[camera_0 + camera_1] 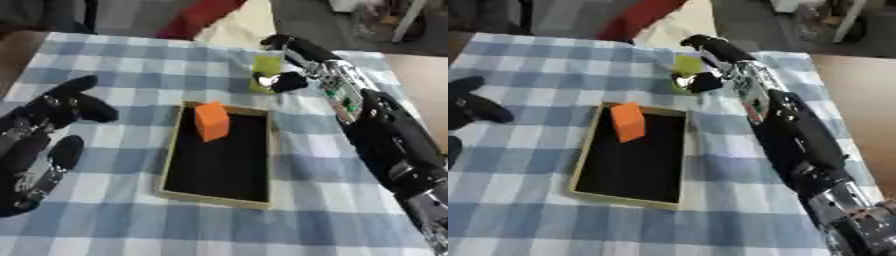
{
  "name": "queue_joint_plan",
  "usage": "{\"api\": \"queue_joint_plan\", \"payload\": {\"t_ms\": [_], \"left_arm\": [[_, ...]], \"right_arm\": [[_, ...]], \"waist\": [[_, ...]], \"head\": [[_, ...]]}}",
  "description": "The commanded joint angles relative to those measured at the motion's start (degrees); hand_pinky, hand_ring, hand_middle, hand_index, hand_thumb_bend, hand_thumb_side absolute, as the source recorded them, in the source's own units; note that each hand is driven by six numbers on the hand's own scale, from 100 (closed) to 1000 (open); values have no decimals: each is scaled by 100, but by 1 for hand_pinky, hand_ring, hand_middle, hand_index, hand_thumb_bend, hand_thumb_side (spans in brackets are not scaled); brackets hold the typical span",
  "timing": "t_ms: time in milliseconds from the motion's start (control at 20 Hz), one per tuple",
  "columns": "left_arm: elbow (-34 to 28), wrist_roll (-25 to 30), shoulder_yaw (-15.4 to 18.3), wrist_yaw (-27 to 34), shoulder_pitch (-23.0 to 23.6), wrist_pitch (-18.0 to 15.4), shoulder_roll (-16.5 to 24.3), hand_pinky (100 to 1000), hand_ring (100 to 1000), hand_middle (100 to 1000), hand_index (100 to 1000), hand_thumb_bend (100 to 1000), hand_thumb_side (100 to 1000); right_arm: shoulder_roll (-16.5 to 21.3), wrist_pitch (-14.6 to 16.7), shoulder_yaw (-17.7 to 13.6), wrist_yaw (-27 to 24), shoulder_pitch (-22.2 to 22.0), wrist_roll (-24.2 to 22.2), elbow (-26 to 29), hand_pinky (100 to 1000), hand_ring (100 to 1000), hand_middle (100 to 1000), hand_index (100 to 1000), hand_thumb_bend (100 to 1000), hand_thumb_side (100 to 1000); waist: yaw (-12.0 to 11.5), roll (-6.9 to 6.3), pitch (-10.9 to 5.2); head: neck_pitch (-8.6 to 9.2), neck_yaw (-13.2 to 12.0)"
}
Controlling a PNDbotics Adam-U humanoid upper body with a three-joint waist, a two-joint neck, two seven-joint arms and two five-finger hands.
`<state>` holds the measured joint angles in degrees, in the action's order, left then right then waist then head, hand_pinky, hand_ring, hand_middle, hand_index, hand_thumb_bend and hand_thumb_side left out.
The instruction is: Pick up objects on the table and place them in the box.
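Blue-and-white checked cloth covers your worktop (pixel 114 65), with the box (pixel 171 165) in the middle of it and an orange block (pixel 211 121) already inside, at the box's far end. Your right hand (pixel 293 65) has reached past the box's far right corner to a yellow-green block (pixel 266 66); its fingers (pixel 284 81) curl at the block's near and right sides, but they are still open and have not closed on it.

You look to be at the grasp step for the second object. Next you would need to settle the fingers around the block, lift it off the cloth, and bring it back and leftward over the box's open black floor, clear of the orange block.

Your left hand (pixel 44 135) rests idle left of the box, fingers relaxed; the left eye view shows nearly all of it, while the right eye view catches only dark fingers at its edge.
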<state>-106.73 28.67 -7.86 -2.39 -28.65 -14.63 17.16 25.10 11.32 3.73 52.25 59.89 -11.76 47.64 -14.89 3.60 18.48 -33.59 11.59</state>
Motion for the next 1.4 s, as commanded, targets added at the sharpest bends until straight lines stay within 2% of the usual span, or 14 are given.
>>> {"api": "queue_joint_plan", "payload": {"t_ms": [50, 200, 350, 400, 450, 500, 550, 650, 900, 1100, 1400], "left_arm": [[-93, 16, 38, -10, -30, -10, 58, 790, 758, 709, 1000, 100, 716], [-95, 20, 33, -18, -31, -12, 50, 790, 758, 709, 1000, 100, 717], [-92, 22, 29, -21, -24, -9, 46, 790, 757, 709, 1000, 100, 719], [-91, 23, 27, -21, -21, -8, 45, 789, 757, 709, 1000, 100, 719], [-90, 23, 26, -20, -19, -7, 44, 789, 757, 709, 1000, 100, 718], [-89, 24, 26, -19, -17, -5, 45, 790, 757, 709, 1000, 100, 718], [-87, 24, 27, -19, -15, -3, 45, 790, 758, 709, 1000, 100, 718], [-82, 19, 33, -21, -7, 2, 46, 791, 758, 709, 1000, 100, 717], [-65, -57, 114, -40, 35, 14, 86, 792, 758, 709, 1000, 100, 711], [-45, -160, 208, -80, 93, 26, 155, 794, 759, 711, 1000, 100, 704], [5, -306, 277, -17, 139, 73, 171, 795, 760, 714, 1000, 100, 700]], "right_arm": [[133, -46, -85, 38, 71, 89, -66, 921, 934, 944, 976, 251, 606], [110, -46, -96, 25, 59, 161, -125, 913, 924, 912, 971, 232, 614], [95, -21, -94, -48, 47, 270, -110, 888, 875, 744, 942, 187, 581], [96, -10, -89, -80, 41, 328, -87, 885, 867, 720, 936, 173, 570], [99, 2, -88, -123, 37, 402, -50, 870, 840, 625, 906, 122, 533], [104, 14, -83, -179, 30, 487, -6, 866, 833, 603, 898, 107, 521], [116, 34, -68, -237, 26, 583, 58, 853, 806, 529, 873, 100, 465], [151, 89, -15, -346, 5, 754, 229, 848, 790, 485, 864, 100, 442], [420, 299, 271, -767, -152, 880, 1061, 846, 780, 460, 866, 100, 434], [773, 466, 618, -1326, -384, 538, 2112, 846, 781, 458, 869, 100, 426], [1205, 438, 1056, -2250, -1018, -110, 3747, 850, 783, 460, 871, 100, 473]], "waist": [[-9, -54, -83], [-11, -70, -66], [-2, -78, -64], [1, -79, -66], [6, -79, -69], [11, -79, -72], [20, -80, -75], [45, -81, -81], [196, -108, -97], [394, -124, -126], [578, -155, -179]], "head": [[100, 21], [112, 18], [139, 19], [138, 17], [136, 19], [135, 20], [138, 14], [144, 3], [133, -89], [108, -183], [76, -283]]}}
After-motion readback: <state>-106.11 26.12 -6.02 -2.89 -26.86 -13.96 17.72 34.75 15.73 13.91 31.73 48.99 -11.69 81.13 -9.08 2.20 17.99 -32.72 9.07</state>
